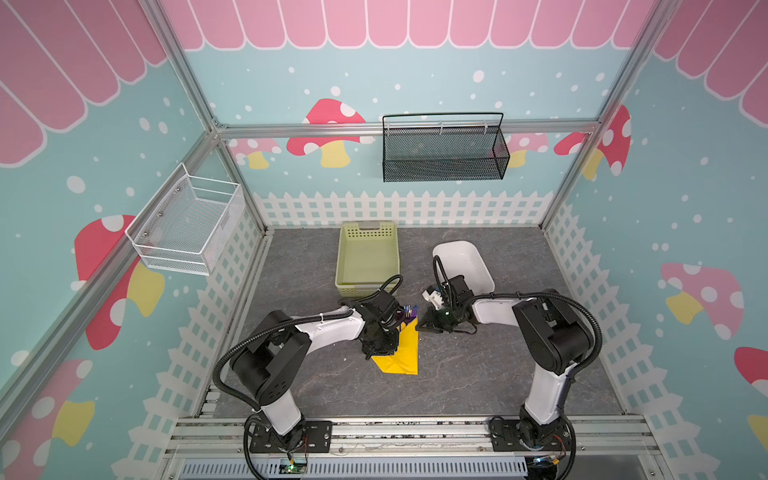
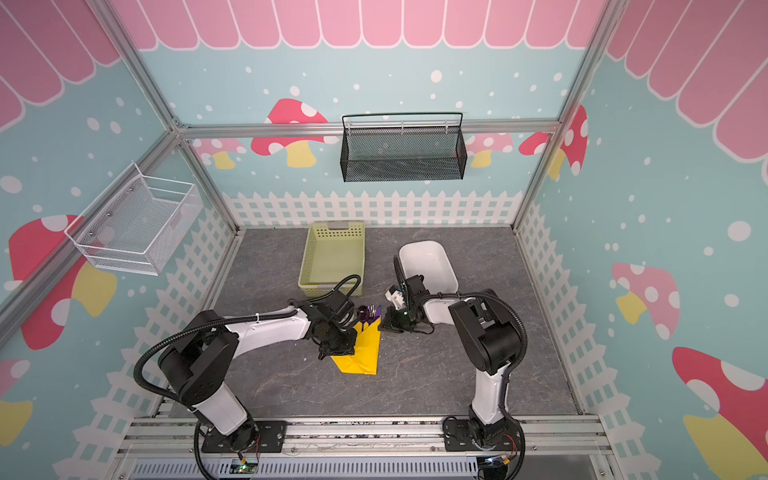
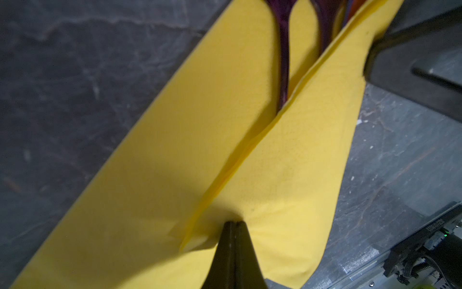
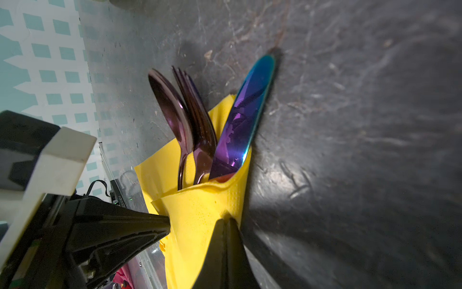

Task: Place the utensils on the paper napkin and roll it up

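- Two grippers, jaws pressed together, each pinch the folded bright yellow paper napkin (image 1: 405, 353) mid-surface: left gripper (image 3: 235, 223) on the folded-over flap, right gripper (image 4: 226, 220) at its edge.
- Right wrist view shows the purplish spoon (image 4: 172, 110), fork (image 4: 200, 117) and blue-purple knife (image 4: 247, 107) heads poking from the fold; the left wrist view shows only their necks.
- Pale green perforated plastic basket (image 1: 347, 237) and white tub (image 1: 457, 249) stand towards the back edge.

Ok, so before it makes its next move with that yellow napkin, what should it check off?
1. Spoon, fork and knife on the paper napkin: ok.
2. Napkin folded over their handles: ok.
3. Left pincer shut, tip on napkin: ok.
4. Right pincer shut, tip on napkin: ok.
5. Paper pinched, not merely pressed: cannot tell.
6. Roll finished: not ok, only one loose fold.
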Robot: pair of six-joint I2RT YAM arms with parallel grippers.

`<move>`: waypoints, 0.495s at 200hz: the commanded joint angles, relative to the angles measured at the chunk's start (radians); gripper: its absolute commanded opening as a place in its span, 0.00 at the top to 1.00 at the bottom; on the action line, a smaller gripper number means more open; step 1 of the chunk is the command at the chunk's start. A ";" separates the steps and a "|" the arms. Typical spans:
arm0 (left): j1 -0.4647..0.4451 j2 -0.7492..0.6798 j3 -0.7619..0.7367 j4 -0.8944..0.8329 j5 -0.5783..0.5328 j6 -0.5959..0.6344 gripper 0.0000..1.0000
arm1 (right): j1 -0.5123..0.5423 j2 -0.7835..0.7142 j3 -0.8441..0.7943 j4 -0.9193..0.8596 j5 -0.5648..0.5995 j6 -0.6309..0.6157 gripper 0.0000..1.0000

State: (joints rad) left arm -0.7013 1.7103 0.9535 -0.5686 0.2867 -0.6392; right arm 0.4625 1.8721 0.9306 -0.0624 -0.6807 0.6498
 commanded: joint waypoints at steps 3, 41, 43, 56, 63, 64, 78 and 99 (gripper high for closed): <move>0.006 0.002 -0.032 -0.059 -0.044 0.006 1.00 | -0.011 -0.015 0.020 -0.044 0.046 -0.024 1.00; 0.006 0.002 -0.027 -0.059 -0.044 0.007 1.00 | -0.012 -0.040 0.045 0.005 0.003 -0.002 1.00; 0.006 0.002 -0.028 -0.059 -0.045 0.008 1.00 | -0.012 -0.039 0.046 0.007 0.001 -0.001 1.00; 0.006 0.000 -0.027 -0.058 -0.044 0.009 1.00 | -0.013 -0.021 0.052 0.010 -0.006 -0.005 1.00; 0.006 0.000 -0.029 -0.059 -0.044 0.009 1.00 | -0.013 -0.011 0.053 0.010 -0.006 -0.008 1.00; 0.006 0.000 -0.029 -0.059 -0.045 0.009 1.00 | -0.013 -0.010 0.052 0.010 -0.006 -0.009 1.00; 0.006 -0.001 -0.029 -0.061 -0.044 0.009 1.00 | -0.013 0.007 0.045 0.015 -0.009 -0.012 1.00; 0.006 0.000 -0.027 -0.061 -0.044 0.009 1.00 | -0.015 0.045 0.040 0.024 -0.020 -0.019 1.00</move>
State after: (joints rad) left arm -0.7010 1.7100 0.9535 -0.5686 0.2867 -0.6392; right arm 0.4519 1.8637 0.9649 -0.0498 -0.6792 0.6476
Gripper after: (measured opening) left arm 0.047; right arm 0.054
